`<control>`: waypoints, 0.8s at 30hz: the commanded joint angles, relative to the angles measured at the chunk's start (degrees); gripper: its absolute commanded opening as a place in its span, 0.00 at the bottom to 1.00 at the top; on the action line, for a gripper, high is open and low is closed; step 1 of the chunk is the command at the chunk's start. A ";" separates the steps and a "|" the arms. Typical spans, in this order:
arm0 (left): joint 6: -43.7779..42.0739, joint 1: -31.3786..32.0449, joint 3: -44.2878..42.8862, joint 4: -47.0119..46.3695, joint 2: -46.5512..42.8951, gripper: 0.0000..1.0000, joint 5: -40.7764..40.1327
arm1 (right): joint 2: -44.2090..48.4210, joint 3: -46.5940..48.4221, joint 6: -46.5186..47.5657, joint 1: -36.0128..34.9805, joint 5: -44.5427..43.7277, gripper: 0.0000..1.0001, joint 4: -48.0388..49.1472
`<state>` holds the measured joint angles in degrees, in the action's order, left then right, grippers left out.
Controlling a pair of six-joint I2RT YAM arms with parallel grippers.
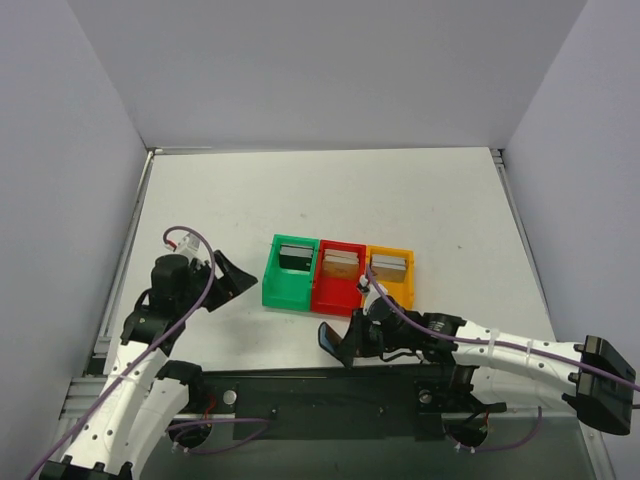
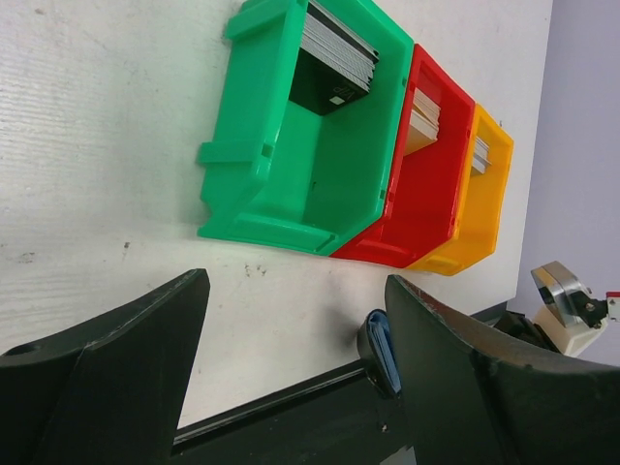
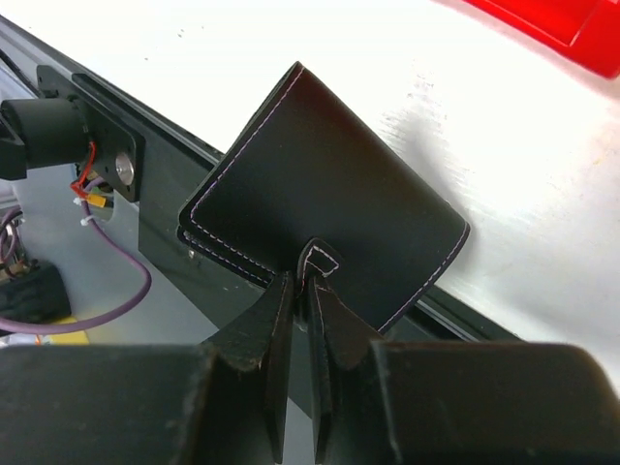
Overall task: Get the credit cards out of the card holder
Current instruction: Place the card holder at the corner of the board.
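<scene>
Pale lavender walls close in a white tabletop [image 1: 400, 190] on three sides. Around its middle sits a row of three joined open-top boxes: green on the left, red in the middle, orange on the right.

There are stacks of cards in it, standing on edge against the far wall of each box. The green box [image 2: 320, 184] has a grey-edged stack with a dark face. The red box [image 2: 431, 208] has a tan stack [image 2: 424, 114], and the orange box [image 2: 489, 218] a greyish one [image 2: 480, 153].

My left gripper [image 2: 295, 291] waits just left of the green box with its jaws spread wide and nothing between them, pointing towards the boxes.

My right gripper [image 3: 308, 281] is at the near edge of the tabletop, just in front of the red box. It is clenched on a black stitched leather wallet [image 3: 320, 184], pinching it at a small tab on its lower edge. The wallet stands tilted over the line where the tabletop meets the dark base plate. I cannot tell whether it touches the surface.
</scene>
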<state>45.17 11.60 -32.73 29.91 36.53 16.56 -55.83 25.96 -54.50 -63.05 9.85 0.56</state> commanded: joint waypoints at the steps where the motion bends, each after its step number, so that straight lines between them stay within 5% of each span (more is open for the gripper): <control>1: 1.41 0.88 0.74 -3.54 -0.24 0.84 0.23 | 0.02 -2.13 -2.01 -0.32 2.88 0.05 2.86; 6: 2.64 3.07 1.53 -5.30 0.20 0.84 -0.73 | -3.40 -1.96 -1.66 -0.24 5.27 0.11 3.75; 10: 2.91 5.28 1.09 -5.13 0.82 0.84 -2.75 | -1.83 -3.01 -2.54 0.03 2.90 0.34 2.00; 18: 3.26 6.33 0.83 -5.83 2.05 0.84 -4.16 | 4.24 1.63 2.36 -0.41 -6.05 0.40 -11.09; 24: 2.30 6.77 0.30 -5.48 2.66 0.83 -5.30 | 1.26 11.37 14.58 -12.42 -19.31 0.46 -23.48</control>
<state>47.83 17.98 -31.24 26.65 39.07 12.84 -52.53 29.43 -49.28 -67.79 1.80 -12.97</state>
